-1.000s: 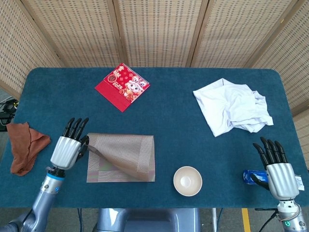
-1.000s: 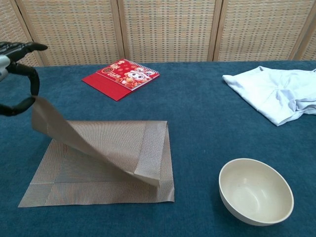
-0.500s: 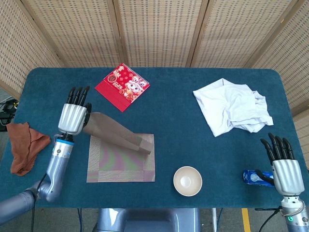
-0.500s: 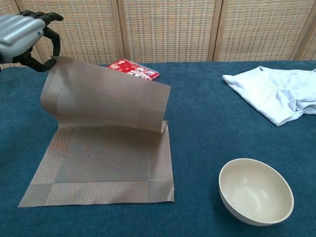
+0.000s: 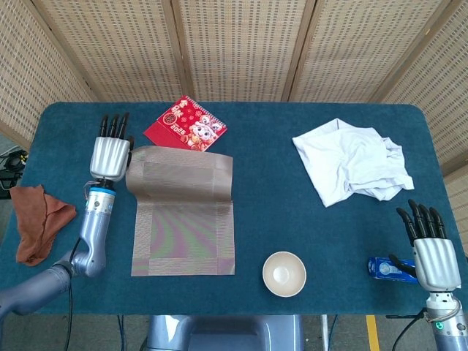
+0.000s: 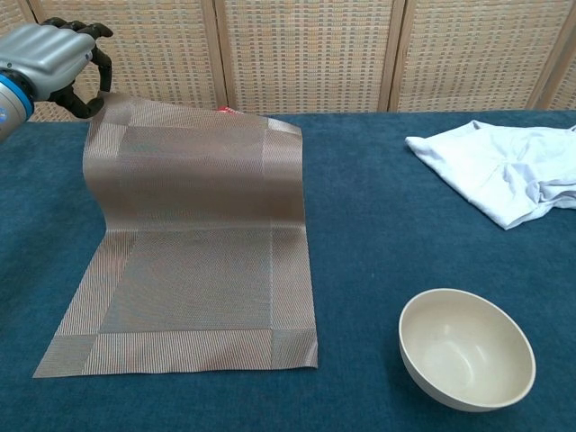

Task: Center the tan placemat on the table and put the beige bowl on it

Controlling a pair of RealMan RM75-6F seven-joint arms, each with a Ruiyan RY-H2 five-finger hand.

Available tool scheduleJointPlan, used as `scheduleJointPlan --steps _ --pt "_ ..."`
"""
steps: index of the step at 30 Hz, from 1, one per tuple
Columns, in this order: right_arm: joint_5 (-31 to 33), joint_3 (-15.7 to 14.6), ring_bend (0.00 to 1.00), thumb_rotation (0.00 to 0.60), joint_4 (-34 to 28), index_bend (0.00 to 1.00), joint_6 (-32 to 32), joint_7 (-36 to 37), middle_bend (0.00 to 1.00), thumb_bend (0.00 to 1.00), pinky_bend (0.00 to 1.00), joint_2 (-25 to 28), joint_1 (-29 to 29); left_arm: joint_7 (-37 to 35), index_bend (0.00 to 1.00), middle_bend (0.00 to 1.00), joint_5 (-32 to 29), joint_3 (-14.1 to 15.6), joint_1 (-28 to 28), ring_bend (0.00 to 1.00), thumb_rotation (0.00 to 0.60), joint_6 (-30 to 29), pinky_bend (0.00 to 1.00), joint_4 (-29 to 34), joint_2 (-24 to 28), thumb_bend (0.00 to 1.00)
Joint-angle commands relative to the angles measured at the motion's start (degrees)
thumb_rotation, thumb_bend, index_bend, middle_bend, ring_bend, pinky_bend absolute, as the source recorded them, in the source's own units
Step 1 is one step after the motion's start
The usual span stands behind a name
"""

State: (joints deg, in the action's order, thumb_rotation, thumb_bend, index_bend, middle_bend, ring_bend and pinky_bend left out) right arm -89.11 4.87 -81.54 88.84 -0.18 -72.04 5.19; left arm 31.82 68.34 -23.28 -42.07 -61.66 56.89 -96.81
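So the tan placemat sits on the left half of the bench. Its near half lies flat and its far half is lifted, pinched at the far-left corner by the left hand. A second ago the mat was folded over on itself with that corner held up at the mat's left; now the flap has been swung up and back, and the mat is almost fully opened out. My read: the unfolding is nearly done, but the mat isn't centered yet, so it'll need laying down and sliding to the right.

The beige bowl is upright and empty, off to the right of the mat and not touching it, same spot as before.

The right hand hovers at the far right with fingers spread and holding nothing, just beside a small blue packet.

Further out: a red booklet with cartoon figures (print too small to read), a crumpled white cloth, and a brown rag on the left edge.
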Motion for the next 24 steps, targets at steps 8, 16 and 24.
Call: scheduleJointPlan --steps 8,16,24 --pt "-0.4 -0.5 0.00 0.600 0.2 0.13 -0.5 -0.1 0.00 0.12 0.00 -0.2 0.3 -5.4 0.00 0.00 1.1 2.6 -1.5 0.00 0.600 -1.6 0.00 -5.9 -2.4 0.20" --pt "-0.8 -1.0 0.00 0.600 -0.1 0.13 -0.6 -0.2 0.00 0.12 0.00 -0.1 0.3 -11.7 0.00 0.00 2.8 5.1 3.6 0.00 0.600 -6.1 0.00 2.7 2.4 0.20" --pt "-2.0 -2.1 0.00 0.600 -0.8 0.14 -0.9 -0.5 0.00 0.12 0.00 -0.1 0.3 -12.4 0.00 0.00 4.4 11.0 12.8 0.00 0.600 -11.6 0.00 19.7 12.5 0.20"
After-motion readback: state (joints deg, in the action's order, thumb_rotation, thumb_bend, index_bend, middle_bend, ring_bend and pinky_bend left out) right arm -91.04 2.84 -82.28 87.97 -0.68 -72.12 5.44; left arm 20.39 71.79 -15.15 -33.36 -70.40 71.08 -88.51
